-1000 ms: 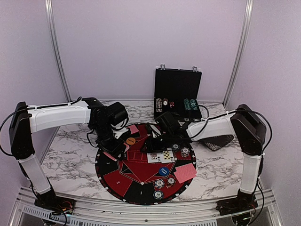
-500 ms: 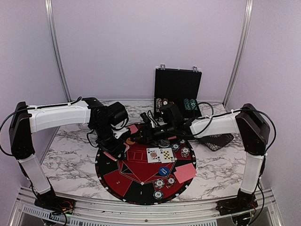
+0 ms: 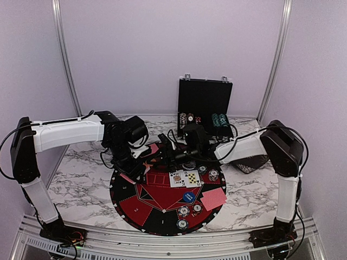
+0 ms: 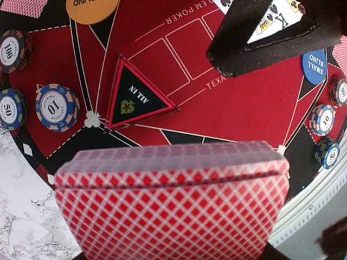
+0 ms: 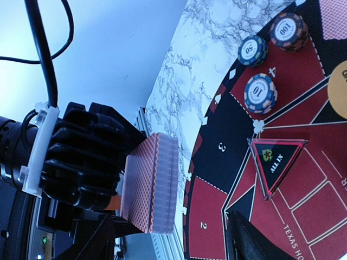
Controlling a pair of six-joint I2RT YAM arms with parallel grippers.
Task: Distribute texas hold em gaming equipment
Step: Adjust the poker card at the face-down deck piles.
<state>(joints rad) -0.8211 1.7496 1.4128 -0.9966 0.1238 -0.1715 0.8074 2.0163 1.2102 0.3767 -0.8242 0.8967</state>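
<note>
Deck of red-backed playing cards (image 4: 173, 211): hanging above the left edge of the round mat (image 3: 142, 212), the left gripper (image 3: 132, 169) clamping it between its fingers. Right gripper (image 3: 161, 154): hovering over the mat's far-left part, near the deck, fingers standing apart and gripping nothing. Three striped chips (image 5: 252, 50): sitting in a triangular cluster by the mat's left edge. Two face-up cards (image 3: 185, 178): lying side by side at its middle
</note>
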